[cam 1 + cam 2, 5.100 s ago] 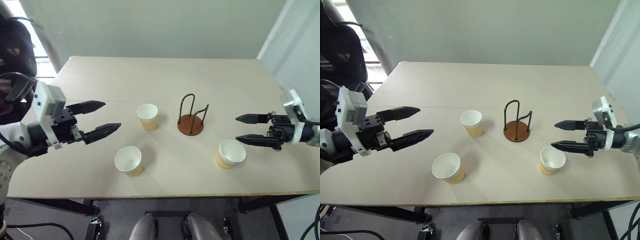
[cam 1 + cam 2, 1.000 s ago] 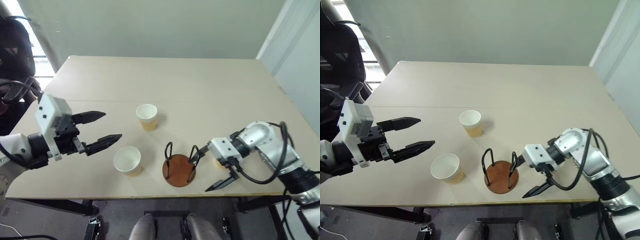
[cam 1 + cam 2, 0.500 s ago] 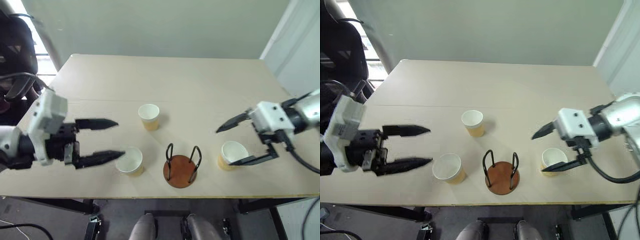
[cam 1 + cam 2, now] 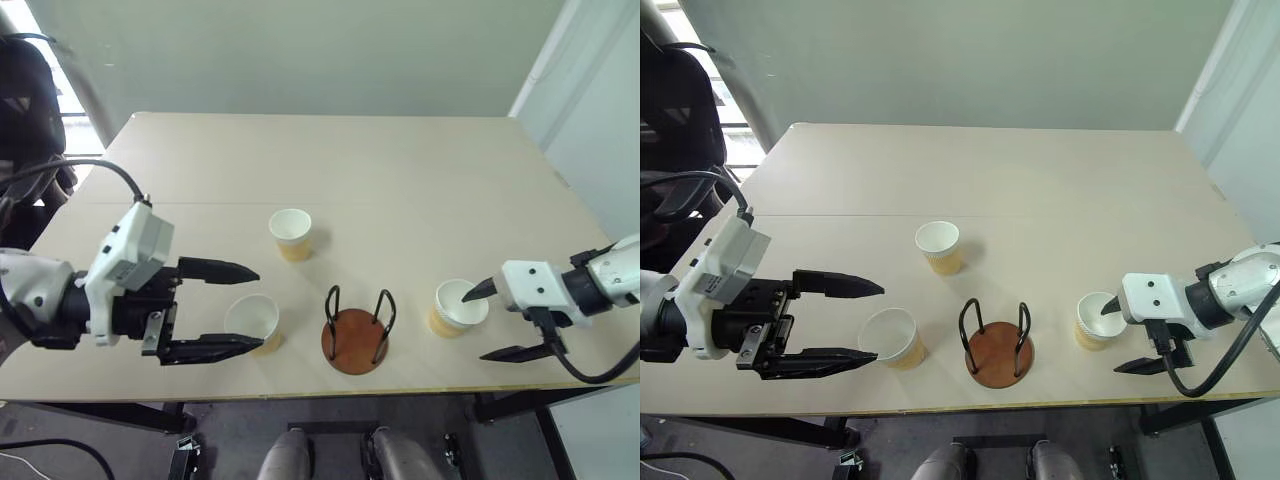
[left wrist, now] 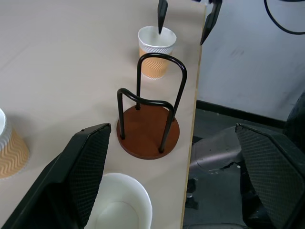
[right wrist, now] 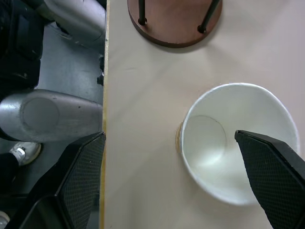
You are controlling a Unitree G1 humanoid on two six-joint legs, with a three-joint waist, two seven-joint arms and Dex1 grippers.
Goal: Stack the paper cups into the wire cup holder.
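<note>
Your wire cup holder (image 4: 354,337) now sits at the counter (image 4: 400,190) front edge, dragged in from mid-counter, and is empty; stacking can start. The right tool (image 4: 506,321), jaws wide, has swung back to the right cup (image 4: 459,306), at 3 o'clock of the holder, one finger over its mouth (nothing gripped). The left tool (image 4: 232,308), equally wide, brackets the near-left cup (image 4: 252,322) at 9 o'clock. The far cup (image 4: 290,233) stands at 11 o'clock. Cups: ribbed tan paper, white rims; holder: black wire loops, reddish disc.
</note>
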